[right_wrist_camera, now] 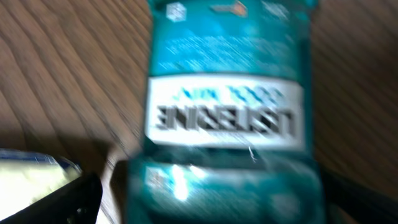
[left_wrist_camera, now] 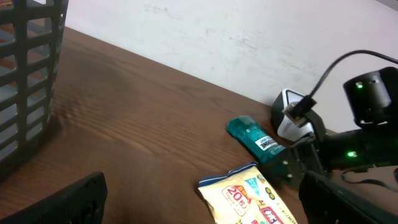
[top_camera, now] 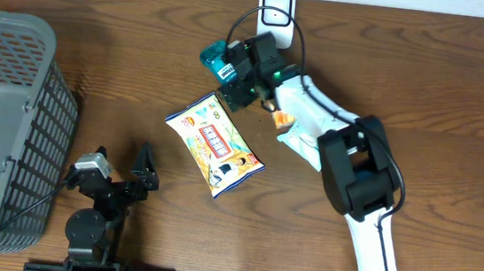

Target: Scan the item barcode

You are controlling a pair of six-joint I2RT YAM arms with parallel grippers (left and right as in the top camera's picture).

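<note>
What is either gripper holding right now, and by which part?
Nothing is held. The right gripper is open, astride the teal Listerine bottle with a gap on each side. The left gripper is open and empty.

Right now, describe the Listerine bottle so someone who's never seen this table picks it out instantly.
Start at the white scanner on the table's far edge. Just down-left of it in the overhead view lies a small teal bottle with a white Listerine label. It is the only teal thing there; the neighbouring snack packet is flat, yellow and white.
</note>
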